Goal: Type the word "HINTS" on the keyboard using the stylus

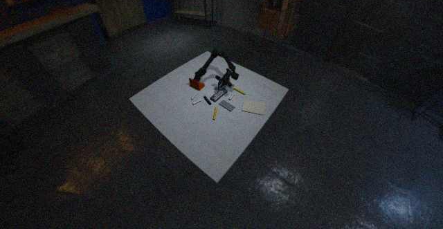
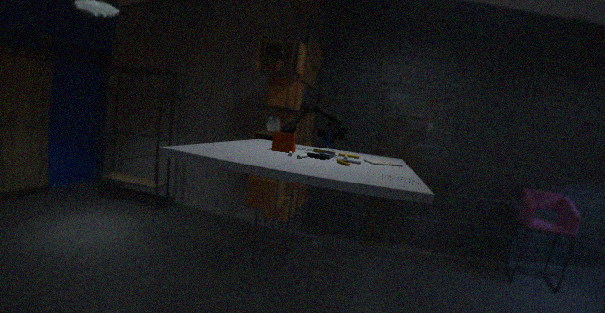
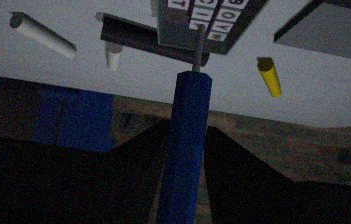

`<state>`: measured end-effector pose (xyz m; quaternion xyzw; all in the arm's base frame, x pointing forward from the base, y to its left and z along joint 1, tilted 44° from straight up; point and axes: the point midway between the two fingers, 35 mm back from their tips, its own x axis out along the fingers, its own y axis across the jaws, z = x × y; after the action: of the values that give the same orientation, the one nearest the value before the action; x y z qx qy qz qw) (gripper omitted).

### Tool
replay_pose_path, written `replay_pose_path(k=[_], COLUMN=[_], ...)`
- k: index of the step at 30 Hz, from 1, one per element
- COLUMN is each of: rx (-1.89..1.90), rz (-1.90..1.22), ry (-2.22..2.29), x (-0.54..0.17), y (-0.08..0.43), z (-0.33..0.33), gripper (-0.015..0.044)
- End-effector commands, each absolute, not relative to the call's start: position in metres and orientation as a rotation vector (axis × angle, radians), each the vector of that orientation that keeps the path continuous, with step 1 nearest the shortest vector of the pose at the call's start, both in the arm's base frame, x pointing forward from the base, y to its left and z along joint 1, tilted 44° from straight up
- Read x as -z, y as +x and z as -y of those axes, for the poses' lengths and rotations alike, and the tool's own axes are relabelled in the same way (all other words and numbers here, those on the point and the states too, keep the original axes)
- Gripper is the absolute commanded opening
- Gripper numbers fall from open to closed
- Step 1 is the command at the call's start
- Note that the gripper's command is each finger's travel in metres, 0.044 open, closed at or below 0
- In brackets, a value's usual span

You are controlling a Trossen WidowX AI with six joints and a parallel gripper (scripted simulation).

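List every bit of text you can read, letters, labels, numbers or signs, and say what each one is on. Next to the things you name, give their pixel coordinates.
"T": a key on the keyboard [image 1: 219, 95] [image 3: 222, 48], wrist view.
"C", "I": keys in the next row.
"B", "O", "Y", "W": keys in the row beyond, the "Y" and "W" soft.
The key behind the tip of the stylus [image 1: 219, 85] [image 2: 329, 137] [image 3: 186, 130] is partly covered, unreadable.
Keys in the top view: too small to read.

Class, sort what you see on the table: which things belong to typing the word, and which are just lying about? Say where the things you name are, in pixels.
For the job:
- blue stylus [image 3: 185, 145], held in the tool [image 3: 187, 131]
- keyboard [image 1: 218, 95] [image 3: 176, 35]

Just lying about:
- black cylinder [image 1: 207, 100] [image 3: 131, 35]
- yellow sticks [image 1: 214, 113] [image 3: 271, 80]
- white sticks [image 1: 196, 102] [image 3: 46, 35]
- grey slab [image 1: 227, 105] [image 3: 331, 32]
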<state>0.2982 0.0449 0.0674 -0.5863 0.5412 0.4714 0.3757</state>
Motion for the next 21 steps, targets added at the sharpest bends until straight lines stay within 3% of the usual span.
replay_pose_path(k=[1,17,20,21], rx=[-1.200,-1.200,-1.201,-1.201], rz=[-1.381,-1.380,-1.380,-1.380], ry=[-1.493,-1.493,-1.493,-1.493], x=[-0.069,-0.055,-0.054,-0.054], y=[0.299,0.296,0.297,0.297], z=[-0.047,-0.060,-0.063,-0.063], gripper=[0.0000,0.0000,0.0079,0.0081])
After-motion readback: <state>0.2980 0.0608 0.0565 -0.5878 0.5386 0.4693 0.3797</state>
